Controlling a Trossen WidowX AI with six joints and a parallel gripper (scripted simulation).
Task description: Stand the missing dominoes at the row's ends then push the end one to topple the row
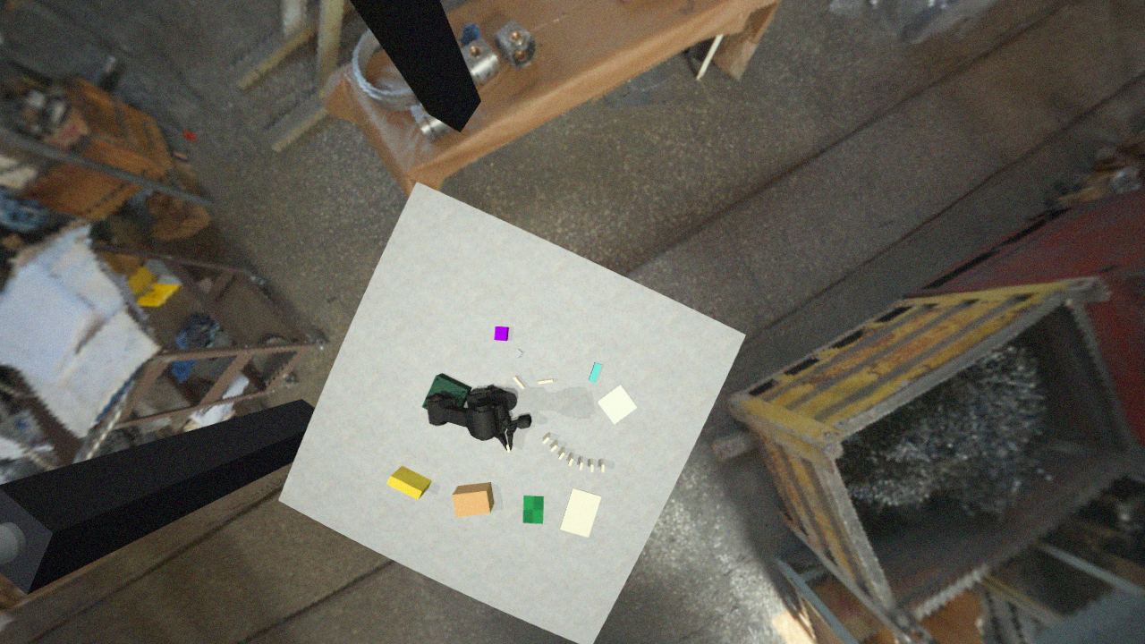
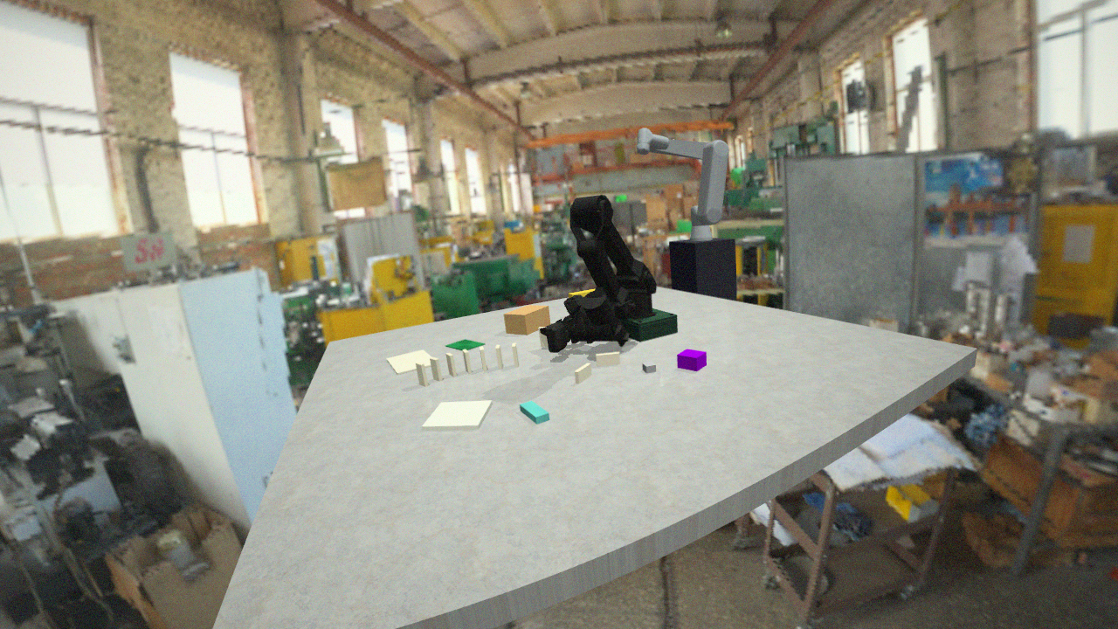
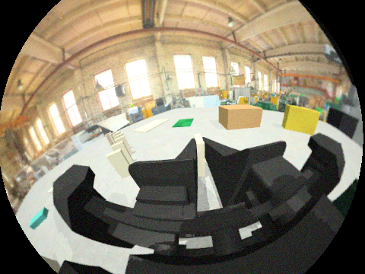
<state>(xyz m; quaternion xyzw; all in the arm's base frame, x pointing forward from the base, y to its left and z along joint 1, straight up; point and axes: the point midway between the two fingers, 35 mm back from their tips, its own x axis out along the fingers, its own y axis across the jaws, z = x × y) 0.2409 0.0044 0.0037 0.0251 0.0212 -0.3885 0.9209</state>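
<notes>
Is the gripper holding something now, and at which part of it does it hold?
Yes. The gripper is shut on a cream domino, held upright, with the fingers pressing its two broad faces; its top sticks out above them.

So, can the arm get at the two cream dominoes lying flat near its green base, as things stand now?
Probably not yet: the jaws of the gripper are shut on a cream domino. The two flat cream dominoes lie close by with nothing over them.
</notes>
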